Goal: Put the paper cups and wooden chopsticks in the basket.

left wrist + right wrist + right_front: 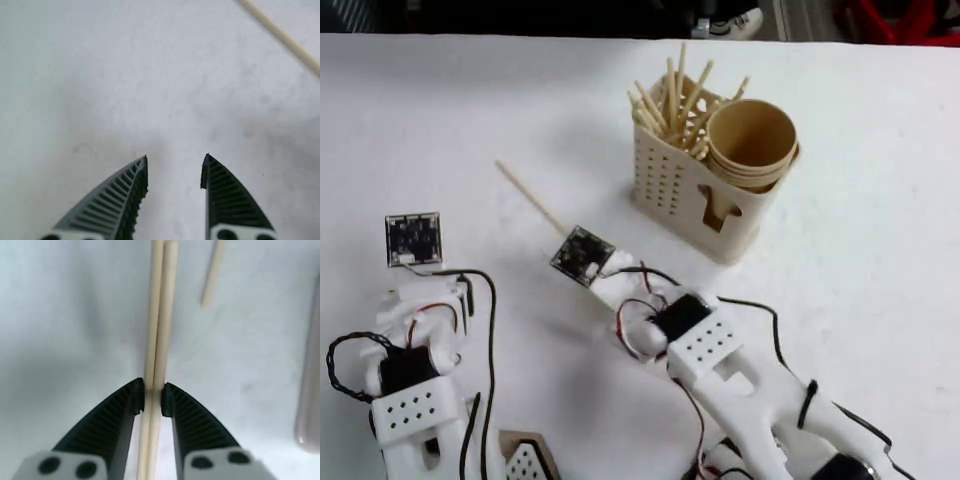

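The cream slotted basket (675, 190) stands at the back of the table, holding several wooden chopsticks (670, 100) and stacked paper cups (752, 140). One loose chopstick (530, 197) lies on the table to the left of the basket. In the right wrist view my right gripper (152, 387) is shut on two chopsticks (160, 315) lying side by side between its fingers. Another chopstick (212, 275) lies farther off. My left gripper (175, 160) is open over bare table with nothing between its fingers, and a chopstick (280, 35) crosses the far corner of its view.
The right arm (700, 340) stretches from the front right toward the loose chopstick, with its wrist board (582, 255) just left of the basket. The left arm (415, 330) stays at the front left. The basket's side (310, 365) shows near the right gripper.
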